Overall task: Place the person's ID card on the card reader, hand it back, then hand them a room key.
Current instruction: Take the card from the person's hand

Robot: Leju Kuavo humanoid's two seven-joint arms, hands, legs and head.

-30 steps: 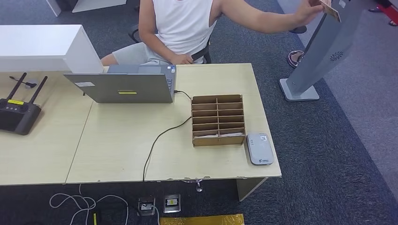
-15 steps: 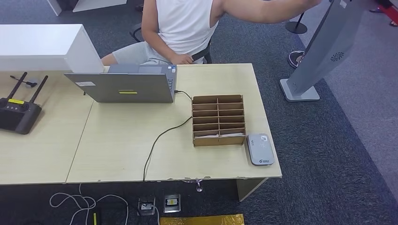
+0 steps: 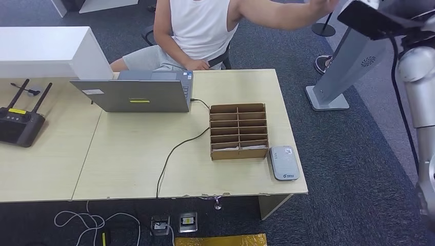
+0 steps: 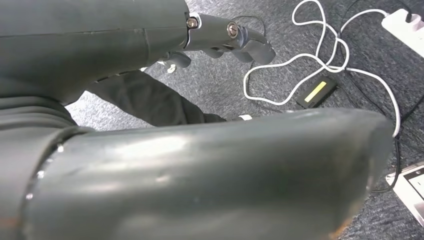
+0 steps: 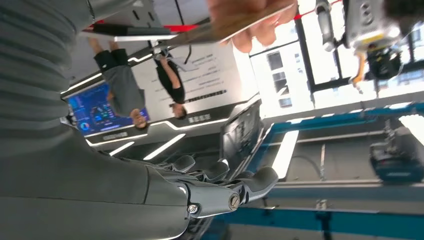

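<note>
The right arm (image 3: 415,92) has been raised since the earlier frame, its right hand (image 5: 220,187) held empty with fingers apart beneath the ID card (image 5: 235,22) offered in the person's hand (image 5: 245,15), while the card reader (image 3: 284,162) waits at the tabletop's (image 3: 133,169) near right corner and the left hand (image 4: 225,42) hangs empty, loosely curled.

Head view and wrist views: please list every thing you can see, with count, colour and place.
table: two, pale wood, side by side
laptop: one, grey, far edge of table
card box: one, brown, with compartments, right part of table
card reader: one, grey, right of the box
controller: one, black with two antennas, left table
stand: one, grey, on carpet
ID card: one, in person's hand
person: one, white top, behind table
left robot hand: grey, above floor cables
right robot hand: grey, raised near card, holds nothing
</note>
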